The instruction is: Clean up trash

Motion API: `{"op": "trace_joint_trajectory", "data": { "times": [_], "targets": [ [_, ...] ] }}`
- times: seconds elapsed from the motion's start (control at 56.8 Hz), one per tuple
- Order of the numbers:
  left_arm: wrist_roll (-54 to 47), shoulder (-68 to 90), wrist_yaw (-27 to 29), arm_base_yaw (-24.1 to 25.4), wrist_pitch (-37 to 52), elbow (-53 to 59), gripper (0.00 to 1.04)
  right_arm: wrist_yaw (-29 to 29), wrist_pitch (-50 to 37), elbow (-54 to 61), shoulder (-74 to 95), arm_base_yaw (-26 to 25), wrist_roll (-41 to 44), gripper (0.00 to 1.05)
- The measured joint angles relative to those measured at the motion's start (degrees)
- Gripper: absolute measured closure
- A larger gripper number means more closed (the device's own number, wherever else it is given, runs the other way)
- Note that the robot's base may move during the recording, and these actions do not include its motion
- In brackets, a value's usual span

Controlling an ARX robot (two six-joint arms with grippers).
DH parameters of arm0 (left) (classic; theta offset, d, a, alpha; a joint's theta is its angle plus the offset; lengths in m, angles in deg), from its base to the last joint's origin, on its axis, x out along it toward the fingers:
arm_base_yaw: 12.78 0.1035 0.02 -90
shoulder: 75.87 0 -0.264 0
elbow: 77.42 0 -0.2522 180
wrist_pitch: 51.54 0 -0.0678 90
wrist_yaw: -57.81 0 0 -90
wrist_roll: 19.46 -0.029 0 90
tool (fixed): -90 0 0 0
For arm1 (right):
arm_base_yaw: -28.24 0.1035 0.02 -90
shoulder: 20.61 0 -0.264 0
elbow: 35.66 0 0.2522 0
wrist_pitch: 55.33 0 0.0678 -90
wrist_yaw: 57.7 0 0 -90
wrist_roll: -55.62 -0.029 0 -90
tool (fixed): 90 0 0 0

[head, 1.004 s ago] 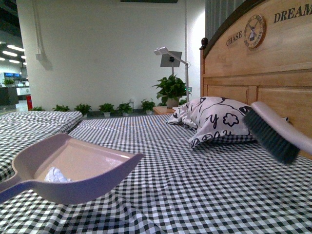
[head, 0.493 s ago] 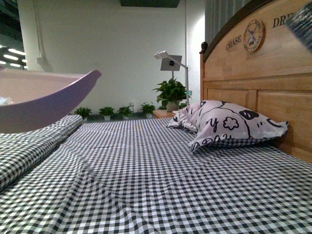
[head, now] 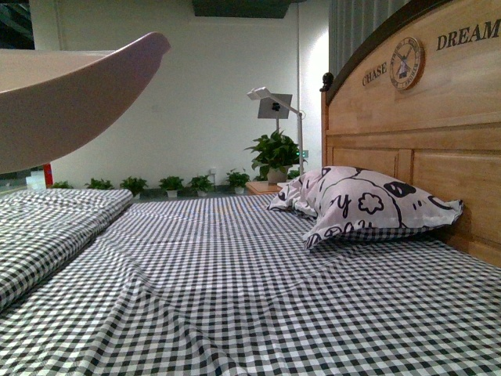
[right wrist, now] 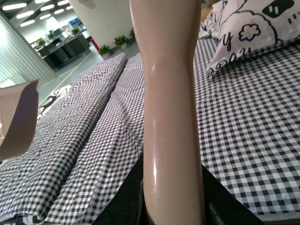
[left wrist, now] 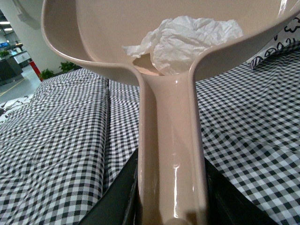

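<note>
My left gripper [left wrist: 171,197] is shut on the handle of the beige dustpan [left wrist: 168,140]. The trash [left wrist: 180,40], a crumpled wad of white paper, lies inside the pan near the handle. In the front view the dustpan [head: 70,102] hangs high at the upper left, seen from below, and the trash is hidden there. My right gripper [right wrist: 173,201] is shut on the beige handle of the brush [right wrist: 171,93]. Its bristles are out of view. An edge of the dustpan [right wrist: 16,117] shows in the right wrist view. Neither gripper shows in the front view.
A black-and-white checked bedsheet [head: 258,298] covers the bed. A patterned pillow [head: 360,204] leans by the wooden headboard [head: 423,133] on the right. A folded checked blanket [head: 47,227] lies on the left. Potted plants and a lamp [head: 274,102] stand behind the bed.
The dustpan has risen from low over the sheet to the upper left of the front view. The brush has lifted up and out of the front view.
</note>
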Motion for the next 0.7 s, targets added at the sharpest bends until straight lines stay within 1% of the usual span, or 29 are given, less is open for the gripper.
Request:
{"op": "trace_joint_trajectory", "data": {
  "times": [0.053,0.158,0.563,0.652,0.704],
  "targets": [
    [0.5,-1.2,0.8,-0.5,-0.8,0.5,0.77,2.9,0.0,0.5,-1.4,1.2,1.2,0.85],
    [1.6,-3.7,2.6,-1.8,-2.0,1.1,0.77,5.6,0.0,0.7,-3.6,1.8,2.1,0.85],
    [4.1,-7.0,4.7,-3.5,-4.0,2.5,0.77,10.7,0.3,1.9,-5.1,4.8,3.7,0.85],
    [4.1,-7.0,4.7,-3.5,-4.1,2.5,0.77,13.4,1.9,1.9,-5.1,5.7,4.8,0.85],
    [4.1,-7.0,4.7,-3.5,-4.1,2.5,0.77,13.6,2.0,1.9,-5.1,5.9,5.2,0.85]
  ]
}}
